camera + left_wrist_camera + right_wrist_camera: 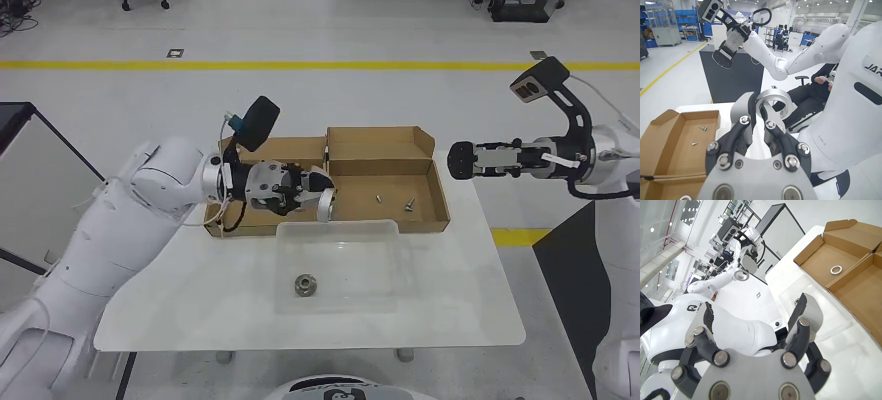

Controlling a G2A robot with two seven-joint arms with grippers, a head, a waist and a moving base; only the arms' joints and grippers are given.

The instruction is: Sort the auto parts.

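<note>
The left gripper (758, 106) clamps a metal ring (783, 102) over the cardboard box (380, 143), which holds bolts (703, 128) and perhaps a washer (836, 269); the right gripper (755, 301) hangs open beside the worktop (450, 290).

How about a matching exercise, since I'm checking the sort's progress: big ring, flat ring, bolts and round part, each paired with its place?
Things:
1. big ring
2. flat ring
3. bolts
4. round part

Places:
A. clear tray
B. box's right compartment
C. left gripper
D. box's left compartment

Pairs: 1-C, 2-D, 3-B, 4-A.
</note>
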